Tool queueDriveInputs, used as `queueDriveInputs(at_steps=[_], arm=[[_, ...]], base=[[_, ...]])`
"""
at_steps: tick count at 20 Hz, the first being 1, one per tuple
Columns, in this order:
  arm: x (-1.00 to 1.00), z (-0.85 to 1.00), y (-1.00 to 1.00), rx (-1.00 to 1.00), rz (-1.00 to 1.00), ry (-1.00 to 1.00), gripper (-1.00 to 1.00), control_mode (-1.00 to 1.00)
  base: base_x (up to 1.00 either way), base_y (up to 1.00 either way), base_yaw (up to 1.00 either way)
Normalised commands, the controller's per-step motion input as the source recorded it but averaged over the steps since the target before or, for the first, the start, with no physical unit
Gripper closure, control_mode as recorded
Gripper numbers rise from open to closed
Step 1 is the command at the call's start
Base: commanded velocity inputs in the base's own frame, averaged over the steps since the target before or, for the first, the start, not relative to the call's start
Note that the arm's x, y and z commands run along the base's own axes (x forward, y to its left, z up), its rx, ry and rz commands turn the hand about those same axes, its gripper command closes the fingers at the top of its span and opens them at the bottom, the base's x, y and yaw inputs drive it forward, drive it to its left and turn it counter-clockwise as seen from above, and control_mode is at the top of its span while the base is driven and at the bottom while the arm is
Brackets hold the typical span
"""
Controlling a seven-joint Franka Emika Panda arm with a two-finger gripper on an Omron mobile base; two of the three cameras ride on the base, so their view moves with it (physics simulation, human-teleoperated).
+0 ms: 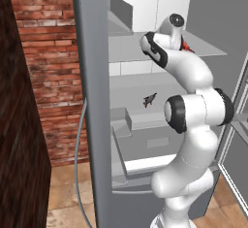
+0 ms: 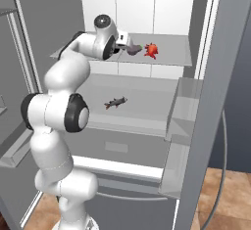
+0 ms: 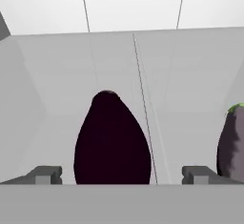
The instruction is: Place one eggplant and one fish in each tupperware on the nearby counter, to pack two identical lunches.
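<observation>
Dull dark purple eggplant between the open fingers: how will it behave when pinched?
The dull, near-black egg-shaped eggplant looks smooth, so it may slip. Its sides taper toward the far end, so closing fingertips could squeeze it forward. Being rounded, it probably rolls on the grey fridge shelf if nudged.

The near-black eggplant (image 3: 112, 144) looks smooth and dull, the mauve eggplant (image 3: 233, 142) mottled. Fridge shelves (image 2: 147, 97) are matt grey plastic; the brick wall (image 1: 46, 57) is rough, the floor (image 1: 68, 193) tiled.

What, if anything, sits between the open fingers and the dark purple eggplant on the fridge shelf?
Nothing visible. In the hand view the dark eggplant lies directly ahead between the two fingers, with bare shelf around it. The mauve eggplant sits off to one side, outside the gap.
</observation>
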Motion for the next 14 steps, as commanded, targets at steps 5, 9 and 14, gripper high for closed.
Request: queueDriveInputs(at_steps=[5,9,14], arm=[[0.24,-0.35,0.09,-0.03,0.0,0.0,-1.0,-1.0],[0.06,-0.61,0.19,-0.07,0.0,0.07,1.0,-1.0],[0.0,-0.5,0.06,-0.05,0.0,0.08,1.0,-1.0]], base=[[0.0,0.0,0.0],[0.0,0.0,0.0],[0.0,0.0,0.0]])
